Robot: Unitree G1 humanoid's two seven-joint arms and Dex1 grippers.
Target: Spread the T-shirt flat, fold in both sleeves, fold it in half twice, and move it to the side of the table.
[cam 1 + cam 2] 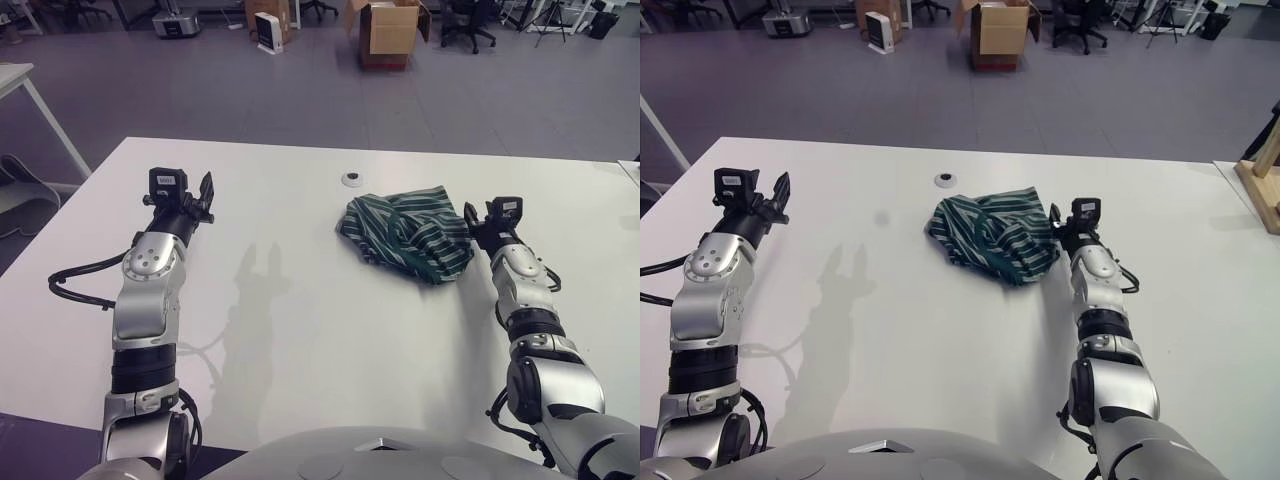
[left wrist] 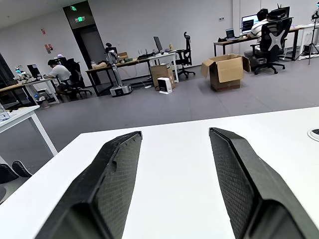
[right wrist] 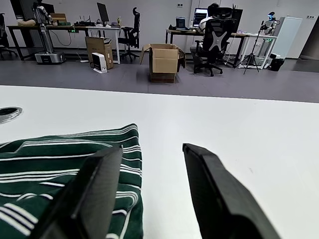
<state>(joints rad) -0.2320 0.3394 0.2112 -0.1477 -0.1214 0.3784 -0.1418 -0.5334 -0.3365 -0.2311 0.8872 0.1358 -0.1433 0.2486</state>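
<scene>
Step in hand: spreading flat, not yet begun. The T-shirt (image 1: 405, 235), green striped, lies bunched right of centre in the head view on the surface (image 1: 300, 330). The right end effector (image 1: 478, 216) sits at its right edge, fingers spread, nothing pinched. The left end effector (image 2: 174, 134) hangs at centre left, well apart from the cloth, spread and empty.

Next, I judge: each side takes a corner, then both pull apart.

Sleeves, collar and hem are lost in the folds. I cannot tell whether the right fingers touch fabric.

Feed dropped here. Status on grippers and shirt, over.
Left gripper open, empty, over table. Right gripper open at edge of T-shirt. T-shirt crumpled, not spread. Small disc beyond it, apart.
</scene>
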